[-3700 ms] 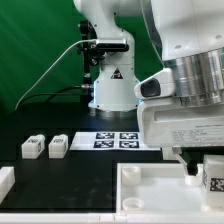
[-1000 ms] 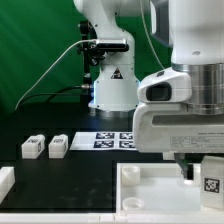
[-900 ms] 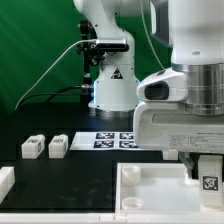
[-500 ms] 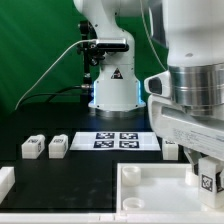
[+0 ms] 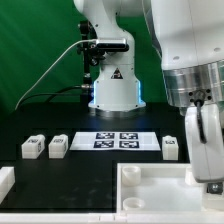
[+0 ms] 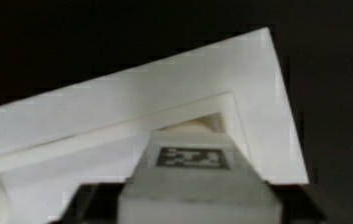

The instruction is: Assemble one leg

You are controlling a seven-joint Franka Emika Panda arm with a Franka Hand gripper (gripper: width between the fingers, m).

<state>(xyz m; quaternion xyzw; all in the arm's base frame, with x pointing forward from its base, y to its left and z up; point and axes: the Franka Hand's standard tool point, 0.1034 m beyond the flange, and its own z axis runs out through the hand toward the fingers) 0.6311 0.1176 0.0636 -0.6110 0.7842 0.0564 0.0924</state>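
Note:
My gripper (image 6: 192, 203) is shut on a leg (image 6: 191, 160), a small white block whose black-and-white tag faces the wrist camera. Beyond the leg lies a corner of the large white tray (image 6: 146, 100). In the exterior view the gripper (image 5: 205, 150) hangs over the tray's (image 5: 150, 178) corner at the exterior view's right, and the held leg is mostly hidden behind the fingers. Three more legs lie on the black table: two at the left (image 5: 32, 148) (image 5: 57, 147) and one (image 5: 170, 148) beside the marker board.
The marker board (image 5: 117, 140) lies flat in front of the robot base (image 5: 112, 85). A white part (image 5: 5, 180) sits at the exterior view's lower left edge. The arm's bulk fills the upper right.
The wrist has turned, so the held leg's tag no longer faces the exterior camera. The leg beside the marker board has come into view.

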